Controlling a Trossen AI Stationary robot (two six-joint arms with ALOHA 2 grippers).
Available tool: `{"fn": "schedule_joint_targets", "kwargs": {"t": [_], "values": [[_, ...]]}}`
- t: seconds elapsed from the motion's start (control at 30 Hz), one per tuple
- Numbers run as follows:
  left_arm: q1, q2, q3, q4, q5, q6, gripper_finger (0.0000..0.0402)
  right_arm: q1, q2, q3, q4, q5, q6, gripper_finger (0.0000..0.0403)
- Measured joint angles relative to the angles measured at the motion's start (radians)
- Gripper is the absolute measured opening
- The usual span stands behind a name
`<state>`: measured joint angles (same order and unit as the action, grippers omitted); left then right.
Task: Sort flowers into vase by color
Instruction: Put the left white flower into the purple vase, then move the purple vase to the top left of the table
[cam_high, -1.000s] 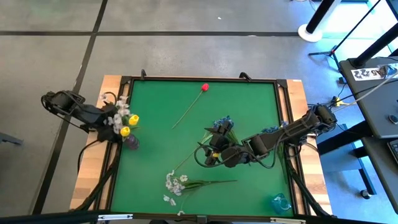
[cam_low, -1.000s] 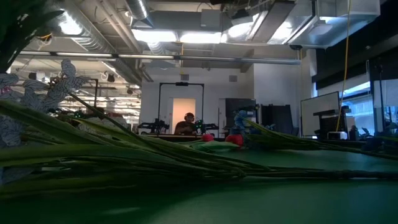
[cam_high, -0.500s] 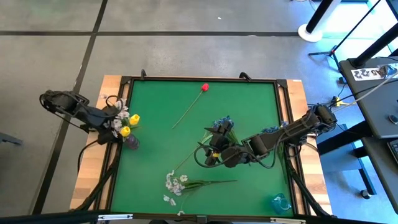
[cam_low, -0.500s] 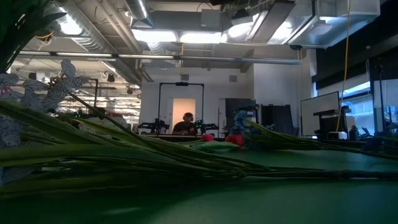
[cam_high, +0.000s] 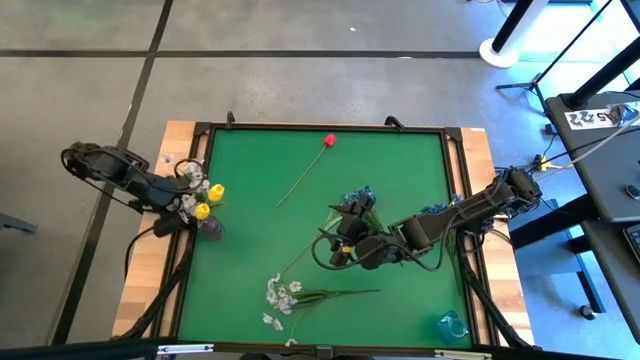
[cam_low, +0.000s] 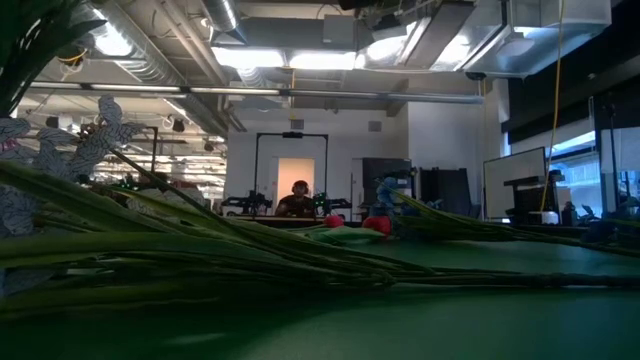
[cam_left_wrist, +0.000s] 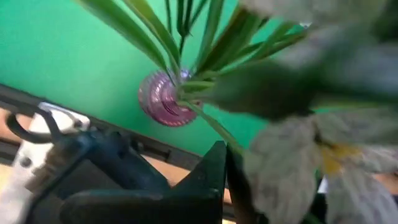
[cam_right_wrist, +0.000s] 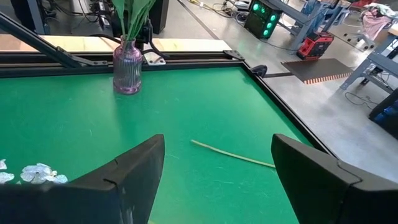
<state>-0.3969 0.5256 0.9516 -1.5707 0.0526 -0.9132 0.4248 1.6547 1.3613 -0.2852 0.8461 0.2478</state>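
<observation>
A purple vase (cam_high: 211, 229) stands at the green mat's left edge and holds two yellow tulips (cam_high: 208, 200) and white blossoms (cam_high: 191, 181). My left gripper (cam_high: 180, 200) is shut just left of that bunch and above the vase (cam_left_wrist: 163, 98). A red tulip (cam_high: 329, 141) lies at the far middle. A spray of blue blossoms (cam_high: 356, 201) lies at the centre, and white sprays (cam_high: 281, 294) lie near the front edge. My right gripper (cam_high: 328, 248) hangs open beside the blue spray, with nothing between its fingers (cam_right_wrist: 140, 171). My left gripper's shut fingers (cam_left_wrist: 214, 168) point steeply down next to a white blossom (cam_left_wrist: 292, 155) of the bunch in the vase. Whether they touch it or a stem, I cannot tell.
A blue-green glass vase (cam_high: 450, 326) stands at the near right corner. A loose pale stem (cam_right_wrist: 233, 155) lies on the mat ahead of my right gripper. A black frame (cam_high: 320, 128) borders the mat. In the low view the stems (cam_low: 250, 255) lie across the foreground.
My left gripper has drawn back a little from the bunch in the purple vase, toward the table's left edge, and has tipped. The flowers and my right arm have kept still.
</observation>
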Motion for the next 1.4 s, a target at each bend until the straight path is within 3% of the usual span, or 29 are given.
{"fn": "schedule_joint_targets", "kwargs": {"t": [0.27,0.6,0.87,1.0,1.4], "values": [[0.0,0.001,0.037,0.0,-0.034,-0.002,0.0004,0.0,0.0,0.0,-0.004,0.001,0.0,0.0294],[0.0,0.002,0.268,0.003,-0.073,0.004,0.0003,0.0,0.0,0.0,-0.006,0.002,0.006,0.0294],[0.0,0.002,0.46,0.002,-0.019,-0.049,0.0001,0.0,0.0,0.0,-0.013,-0.002,0.013,0.0294],[0.008,0.002,0.477,0.041,-0.03,-0.038,0.0002,0.0,0.0,0.0,-0.04,-0.004,0.022,0.0294],[0.125,0.002,0.463,0.45,0.291,0.267,0.0002,0.0,0.0,0.0,-0.078,-0.007,0.087,0.0294]]}}
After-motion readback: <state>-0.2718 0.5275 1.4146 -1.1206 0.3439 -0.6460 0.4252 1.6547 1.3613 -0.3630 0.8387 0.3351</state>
